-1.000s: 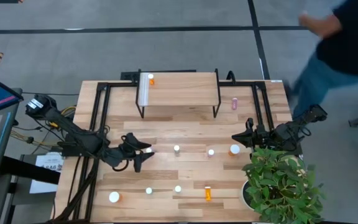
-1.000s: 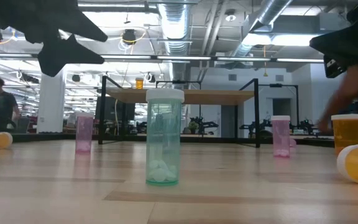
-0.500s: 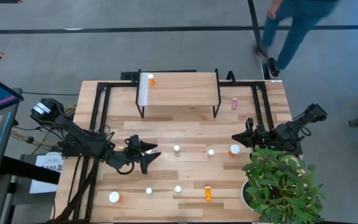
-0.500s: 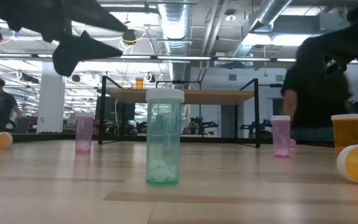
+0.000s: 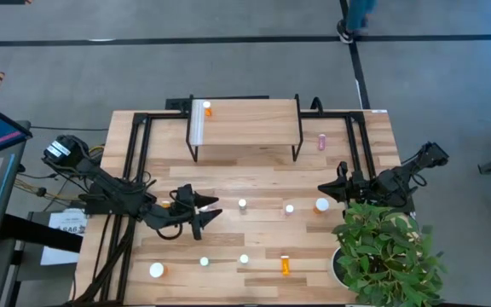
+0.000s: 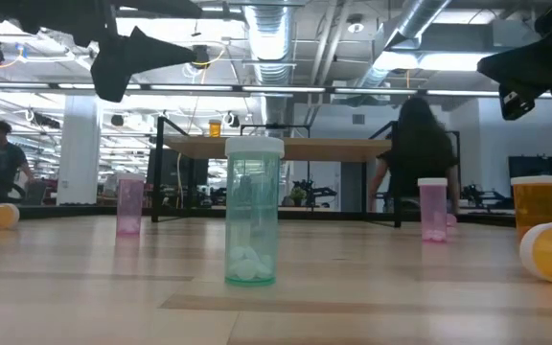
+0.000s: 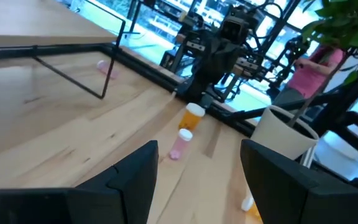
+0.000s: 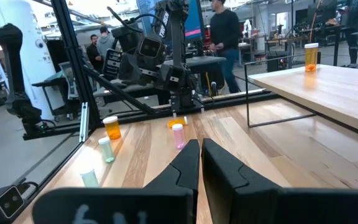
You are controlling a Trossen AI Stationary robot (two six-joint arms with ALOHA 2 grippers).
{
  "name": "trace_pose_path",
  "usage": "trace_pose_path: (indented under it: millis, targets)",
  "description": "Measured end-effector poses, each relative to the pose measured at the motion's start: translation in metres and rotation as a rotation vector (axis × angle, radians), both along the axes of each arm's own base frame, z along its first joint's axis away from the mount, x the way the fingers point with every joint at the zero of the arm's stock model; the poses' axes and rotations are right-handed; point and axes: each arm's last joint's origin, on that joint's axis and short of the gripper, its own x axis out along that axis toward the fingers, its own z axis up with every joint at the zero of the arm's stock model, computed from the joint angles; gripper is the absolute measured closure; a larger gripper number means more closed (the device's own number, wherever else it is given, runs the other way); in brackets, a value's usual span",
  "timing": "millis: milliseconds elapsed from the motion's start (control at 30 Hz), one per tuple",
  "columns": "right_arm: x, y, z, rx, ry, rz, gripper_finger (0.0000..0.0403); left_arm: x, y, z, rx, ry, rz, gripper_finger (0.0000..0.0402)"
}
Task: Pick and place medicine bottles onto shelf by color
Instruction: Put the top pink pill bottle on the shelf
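Several medicine bottles with white caps stand or lie on the wooden table. Among them are a white-capped one point(image 5: 242, 204), a pink one point(image 5: 289, 207), a wider orange one point(image 5: 321, 205) and an orange one lying near the front edge point(image 5: 285, 265). One orange bottle point(image 5: 205, 108) stands on the shelf point(image 5: 254, 128) at the far side. My left gripper point(image 5: 211, 211) hovers open above the table, left of the middle row, pointing nearly level toward the pink bottle point(image 7: 180, 144) and the orange bottle point(image 7: 193, 116). My right gripper point(image 5: 322, 188) waits shut at the right.
A potted plant point(image 5: 386, 251) fills the near right corner. A pink bottle point(image 5: 321, 141) lies right of the shelf. Black frame rails point(image 5: 139, 162) run along both table sides. More bottles stand near the front edge, such as a green one point(image 6: 254, 211) and a wide orange one point(image 5: 156, 270).
My left gripper has tipped up a little to nearly level and shifted slightly toward the table's right, staying open. A person has walked past behind the table's far right corner.
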Motion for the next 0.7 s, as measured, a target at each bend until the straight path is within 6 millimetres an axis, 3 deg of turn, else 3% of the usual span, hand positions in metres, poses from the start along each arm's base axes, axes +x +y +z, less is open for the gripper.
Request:
trace_pose_path:
  millis: [367, 567, 700]
  targets:
    - [0.0, 0.0, 0.0, 0.0, 0.0, 0.0, 0.0359, 0.002, 0.006, 0.0, 0.123, 0.035, 0.049, 0.0186]
    - [0.0, 0.0, 0.0, 0.0, 0.0, 0.0, 0.0359, 0.01, 0.026, 0.002, 0.194, 0.047, 0.17, 0.0186]
    - [0.0, 0.0, 0.0, 0.0, 0.0, 0.0, 0.0359, 0.016, 0.036, 0.002, 0.172, 0.045, 0.119, 0.0186]
